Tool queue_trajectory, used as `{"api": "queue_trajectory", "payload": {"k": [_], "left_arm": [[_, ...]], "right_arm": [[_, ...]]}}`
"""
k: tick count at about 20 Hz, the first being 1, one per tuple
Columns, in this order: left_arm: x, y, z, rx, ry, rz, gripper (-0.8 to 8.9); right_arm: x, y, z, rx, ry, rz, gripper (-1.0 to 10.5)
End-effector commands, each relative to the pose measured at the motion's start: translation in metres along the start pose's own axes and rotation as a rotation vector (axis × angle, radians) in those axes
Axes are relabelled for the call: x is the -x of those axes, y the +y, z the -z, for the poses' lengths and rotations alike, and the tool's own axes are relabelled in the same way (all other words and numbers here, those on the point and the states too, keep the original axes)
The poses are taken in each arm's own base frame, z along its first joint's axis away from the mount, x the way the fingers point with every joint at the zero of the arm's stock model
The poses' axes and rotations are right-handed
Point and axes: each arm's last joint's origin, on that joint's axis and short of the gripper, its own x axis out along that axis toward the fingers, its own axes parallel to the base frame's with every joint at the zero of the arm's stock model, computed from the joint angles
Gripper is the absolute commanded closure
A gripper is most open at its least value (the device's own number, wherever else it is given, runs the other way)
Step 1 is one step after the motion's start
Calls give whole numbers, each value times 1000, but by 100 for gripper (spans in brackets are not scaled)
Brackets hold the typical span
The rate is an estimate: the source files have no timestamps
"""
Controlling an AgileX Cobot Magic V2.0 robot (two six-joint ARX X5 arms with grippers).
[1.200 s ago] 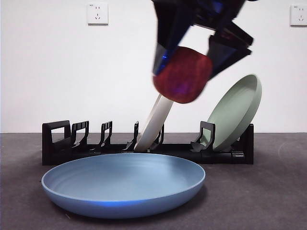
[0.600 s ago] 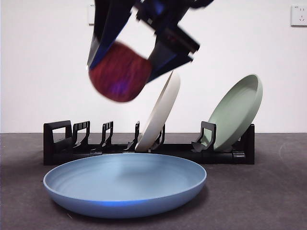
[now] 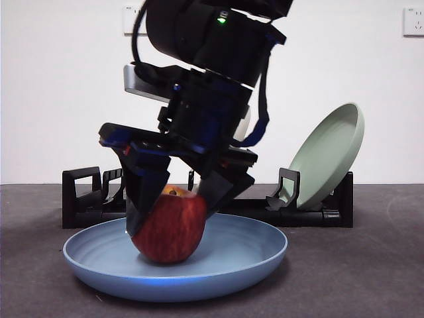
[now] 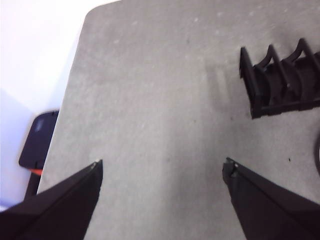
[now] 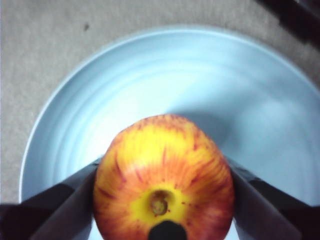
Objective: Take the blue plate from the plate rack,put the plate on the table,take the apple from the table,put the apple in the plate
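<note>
My right gripper (image 3: 173, 209) is down in the blue plate (image 3: 255, 248), jaws clamped on the apple (image 3: 169, 228) from both sides. In the right wrist view the apple (image 5: 164, 195) fills the gap between my two black jaws, stem end facing the camera, yellow around the stem, red streaks running outward. Each jaw presses against a flank of the fruit.

From the front, the apple's underside looks to be touching the plate floor, a bit left of the plate's middle, though the near rim hides the contact line so I can't be sure it is fully seated. The blue plate (image 5: 260, 115) lies flat on the table (image 3: 371, 265), in front of the plate rack (image 3: 83, 195).

The rack runs across behind the plate. A sage-green plate (image 3: 328, 156) leans in its right-end slot, tilted back to the right. My arm blocks the rack's middle slots.

My left gripper (image 4: 162, 167) is off to the side, over bare table (image 4: 150, 90), jaws spread wide apart with nothing between them. One end of the plate rack (image 4: 280, 77) shows in the left wrist view, well apart from those jaws.

White wall behind, with a socket (image 3: 413, 21) at the upper right corner.
</note>
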Motion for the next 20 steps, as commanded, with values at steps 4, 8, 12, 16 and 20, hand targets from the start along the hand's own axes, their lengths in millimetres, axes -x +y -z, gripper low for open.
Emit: {"api": "queue_trajectory", "payload": {"k": [4,8,12,16,20], "left_arm": [[0,2,3,31,4,-5,409],[1,1,0,51,-21,8,409],[1,-5,-6,46,-48,138,409],[0,-17,-22,-13,-135,347,409],[-7,-35,-41,-70,-202,536,409]], "right_arm": [[-9,-1,4,11,32,15,631],[-7,-3,4,-4,27,17,459],[15,-2,-3,-4,-39,11,461],[69,-1,-11,-3,-183,-5,474],[133,-6,-4,-17,-298,1,474]]}}
